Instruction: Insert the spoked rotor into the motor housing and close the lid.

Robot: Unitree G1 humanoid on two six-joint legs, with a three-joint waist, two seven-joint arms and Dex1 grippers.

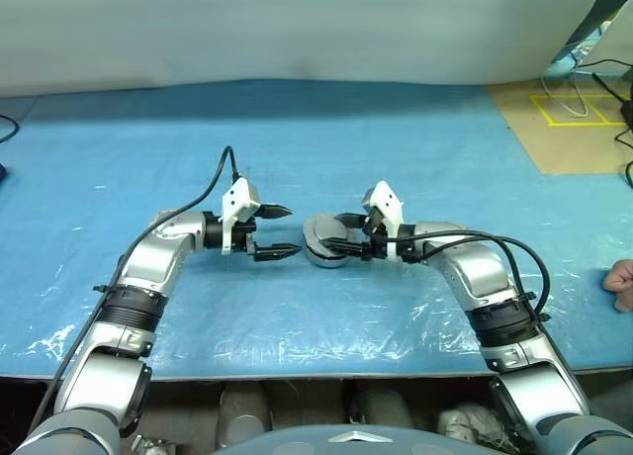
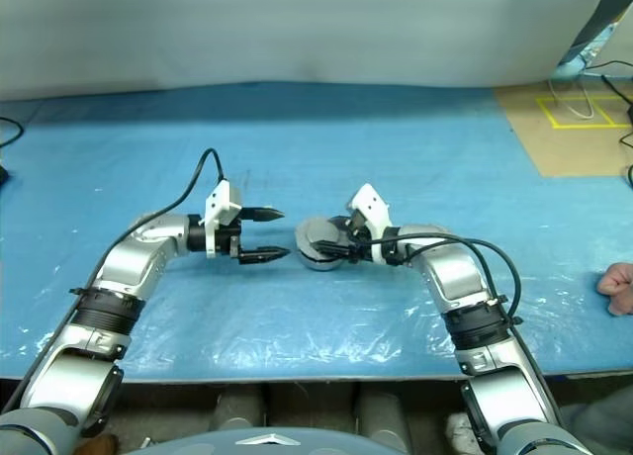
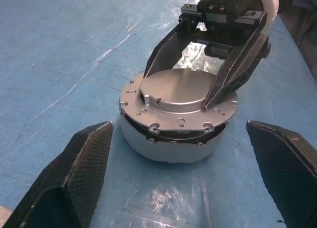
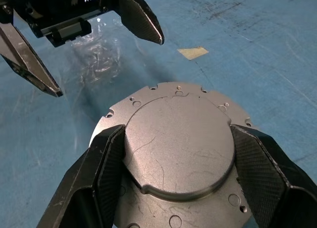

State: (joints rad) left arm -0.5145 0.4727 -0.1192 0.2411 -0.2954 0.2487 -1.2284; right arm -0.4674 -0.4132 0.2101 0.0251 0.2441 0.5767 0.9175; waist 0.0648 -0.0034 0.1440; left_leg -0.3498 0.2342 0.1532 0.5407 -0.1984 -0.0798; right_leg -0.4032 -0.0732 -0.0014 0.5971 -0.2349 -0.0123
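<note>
The motor housing (image 3: pixel 163 151), a short silver-grey can, stands on the blue table between my two grippers. The lid (image 4: pixel 178 139), a round grey disc with a raised centre and small holes round its rim, lies on top of it, slightly tilted, with a dark gap showing on one side. My right gripper (image 4: pixel 177 131) is shut on the lid's raised centre, one finger on each side. My left gripper (image 1: pixel 294 230) stands open and empty just left of the housing, pointing at it. The spoked rotor is hidden.
A person's hand (image 1: pixel 621 282) rests at the table's right edge. A small piece of tape (image 4: pixel 193 52) lies on the blue cover beyond the housing. Brown flooring with yellow marks (image 1: pixel 579 109) and cables are at the far right. Crinkled clear film (image 1: pixel 326 321) covers the front of the table.
</note>
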